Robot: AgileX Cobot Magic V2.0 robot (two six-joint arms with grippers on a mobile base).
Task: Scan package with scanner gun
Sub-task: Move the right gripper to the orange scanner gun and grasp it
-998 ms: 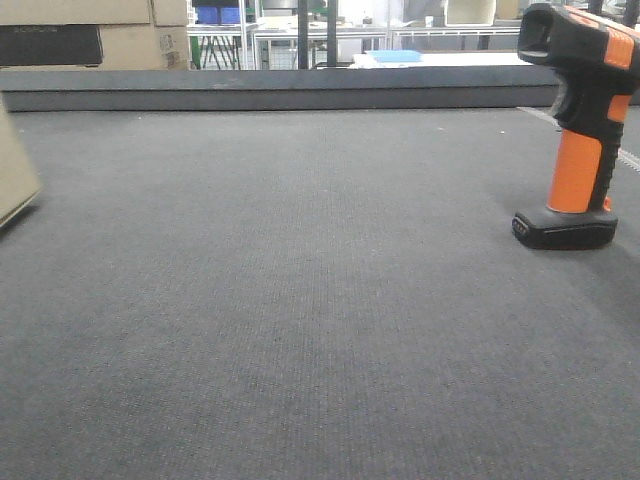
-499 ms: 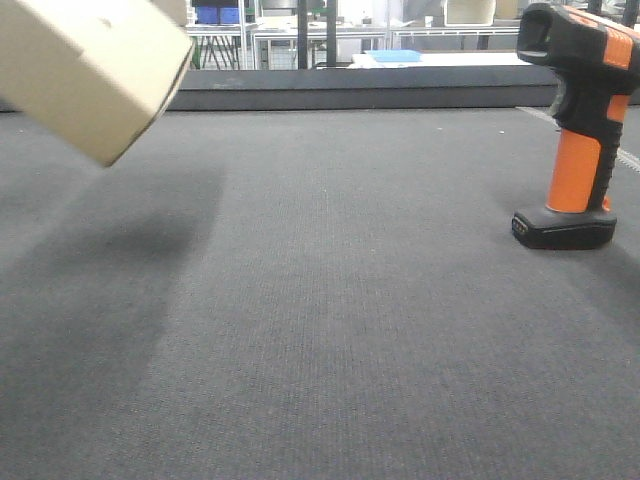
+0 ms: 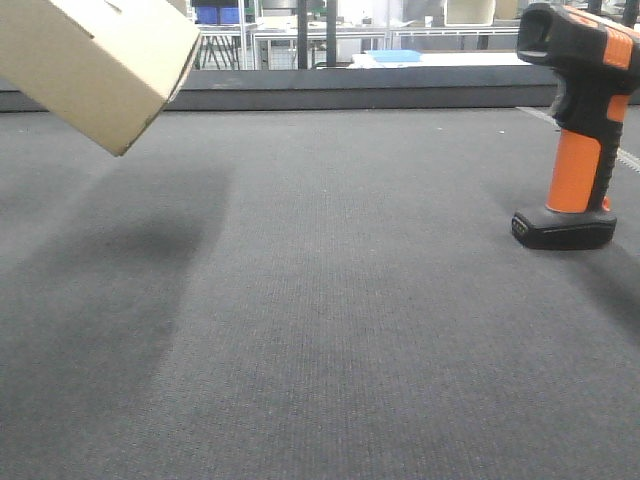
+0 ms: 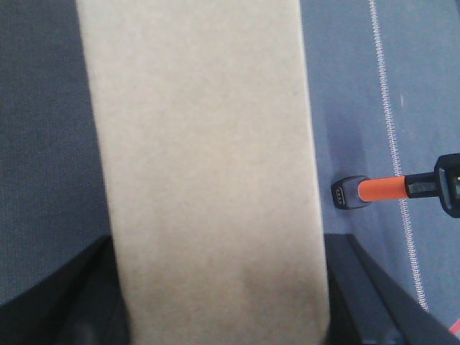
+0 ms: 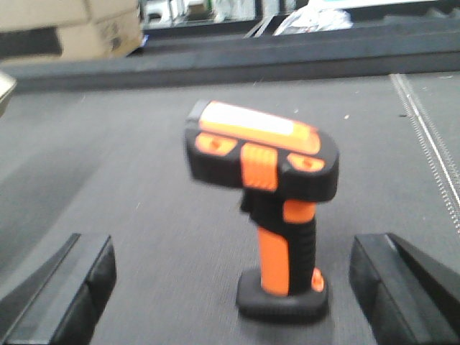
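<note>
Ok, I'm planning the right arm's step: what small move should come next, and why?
Probably ease the right gripper forward and shut it on the handle of the orange-and-black pistol-shaped scanner gun. It stands upright on the grey mat ahead of the open jaws, ungrasped, while the left gripper holds the plain tan cardboard box off the mat.

Package aloft far left; scanner gun upright on mat, right
</note>
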